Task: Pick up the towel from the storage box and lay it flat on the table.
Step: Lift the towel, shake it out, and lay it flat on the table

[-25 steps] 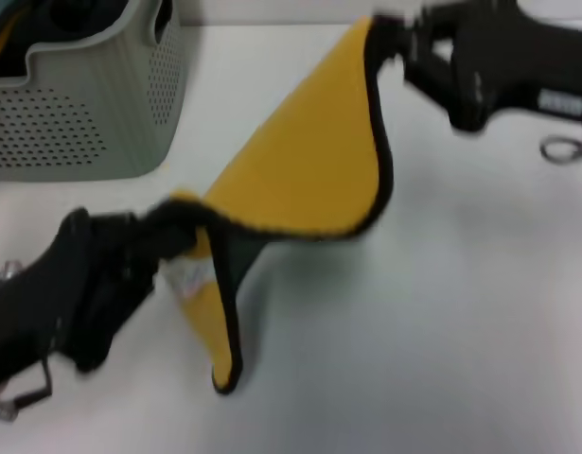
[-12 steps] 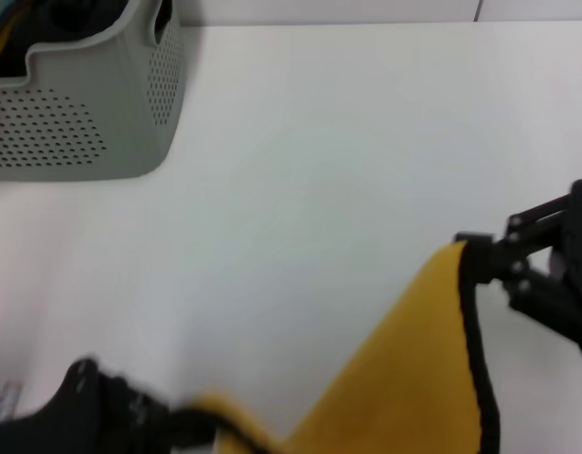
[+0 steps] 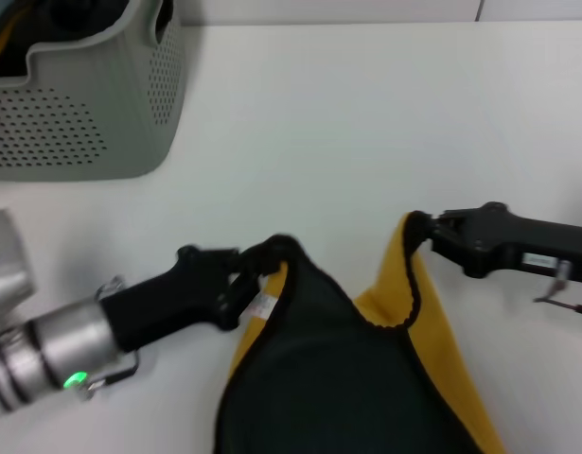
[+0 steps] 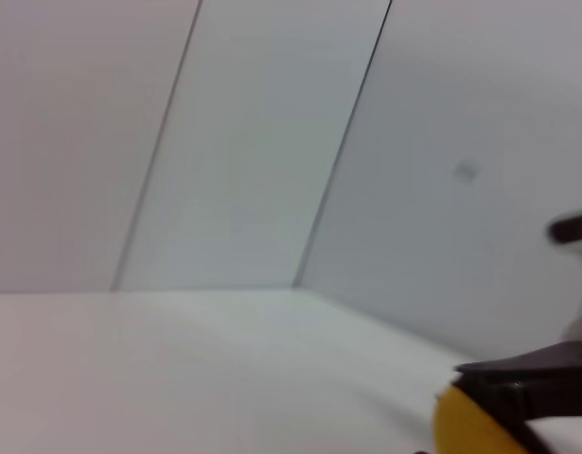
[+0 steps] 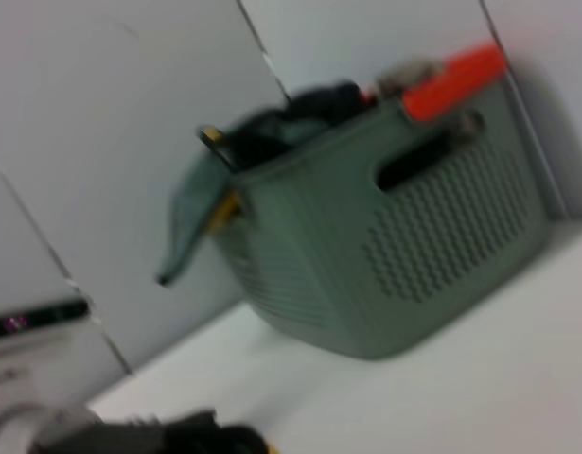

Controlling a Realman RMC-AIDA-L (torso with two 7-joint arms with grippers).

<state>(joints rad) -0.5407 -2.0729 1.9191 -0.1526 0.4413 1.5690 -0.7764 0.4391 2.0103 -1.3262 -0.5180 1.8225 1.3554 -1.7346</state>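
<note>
Gripping the towel point(image 3: 328, 378) by two corners, our left end effector point(image 3: 255, 272) and right end effector point(image 3: 425, 232) hold it over the counter point(image 3: 319, 123).

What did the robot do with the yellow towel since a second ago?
Both grippers, left and right, kept hold of the towel and swung it back toward the robot, then forward and down low over the table. Its dark face now shows on top. The storage box stayed put.
</note>
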